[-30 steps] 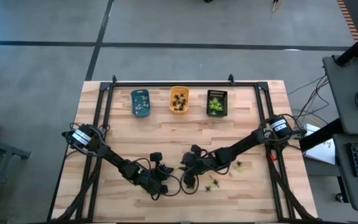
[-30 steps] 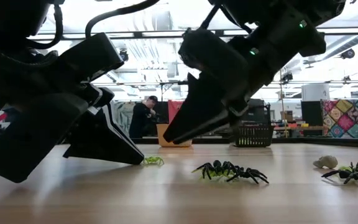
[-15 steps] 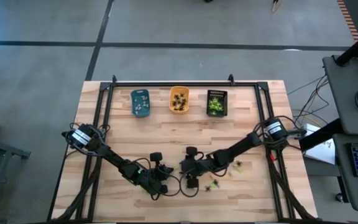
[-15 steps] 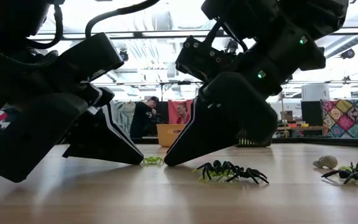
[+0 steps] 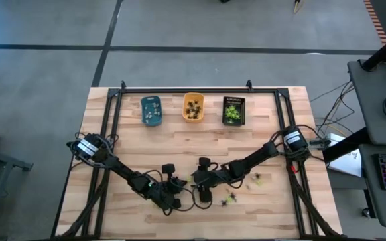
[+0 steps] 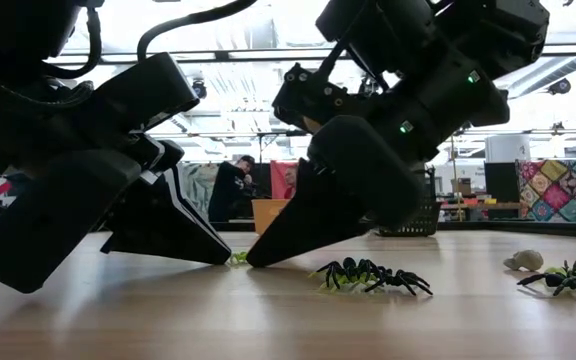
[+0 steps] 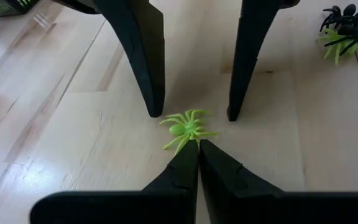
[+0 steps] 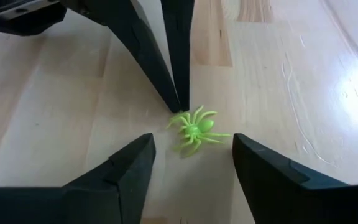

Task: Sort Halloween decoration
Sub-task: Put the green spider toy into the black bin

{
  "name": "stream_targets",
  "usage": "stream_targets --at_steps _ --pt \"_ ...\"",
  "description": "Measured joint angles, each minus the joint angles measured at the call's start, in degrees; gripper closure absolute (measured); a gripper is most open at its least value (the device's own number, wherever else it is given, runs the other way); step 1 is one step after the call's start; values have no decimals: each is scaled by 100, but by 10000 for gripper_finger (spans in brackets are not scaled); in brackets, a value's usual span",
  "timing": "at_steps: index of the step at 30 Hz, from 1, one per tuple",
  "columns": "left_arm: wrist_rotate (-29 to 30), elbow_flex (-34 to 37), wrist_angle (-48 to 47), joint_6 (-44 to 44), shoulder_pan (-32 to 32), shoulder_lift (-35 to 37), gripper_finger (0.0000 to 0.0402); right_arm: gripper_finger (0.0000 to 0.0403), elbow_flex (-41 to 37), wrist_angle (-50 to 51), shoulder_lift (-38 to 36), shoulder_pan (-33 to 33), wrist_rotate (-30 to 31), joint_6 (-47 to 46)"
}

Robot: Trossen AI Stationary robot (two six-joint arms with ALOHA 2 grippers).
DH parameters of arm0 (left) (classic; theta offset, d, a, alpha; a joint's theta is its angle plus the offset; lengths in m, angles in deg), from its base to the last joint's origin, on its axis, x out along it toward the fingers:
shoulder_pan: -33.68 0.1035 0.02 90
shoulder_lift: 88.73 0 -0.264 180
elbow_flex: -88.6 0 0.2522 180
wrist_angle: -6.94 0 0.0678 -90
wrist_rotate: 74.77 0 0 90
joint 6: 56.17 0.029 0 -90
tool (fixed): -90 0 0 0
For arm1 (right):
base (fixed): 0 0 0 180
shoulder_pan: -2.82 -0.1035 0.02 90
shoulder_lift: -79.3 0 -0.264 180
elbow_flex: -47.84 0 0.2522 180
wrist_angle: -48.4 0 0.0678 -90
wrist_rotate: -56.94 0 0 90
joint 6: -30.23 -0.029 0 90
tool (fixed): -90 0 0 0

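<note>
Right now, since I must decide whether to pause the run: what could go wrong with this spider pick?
1. The left tool, shut, rests tip-down against the green spider; the right tool, open astride it, may pinch those tips when closing.
2. The spider lies flat on the table, so the fingers may slide over it or flick it away.

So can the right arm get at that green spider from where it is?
Probably yes: its open fingers straddle the green spider, tips at the table. The left gripper's shut fingers touch the spider's far side.
</note>
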Motion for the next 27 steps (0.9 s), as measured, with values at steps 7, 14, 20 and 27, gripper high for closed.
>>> stream_targets --at_steps 7,14,20,27 --pt "0 0 2 0 0 2 402 237 0 1 9 50 51 -105" --pt "-28 0 2 0 0 4 401 283 -2 -19 15 135 74 -150" --pt "-33 2 4 0 0 4 401 315 -7 -26 17 139 130 -139" --pt "-42 0 8 -1 -2 4 401 362 -11 -82 24 151 165 -61"
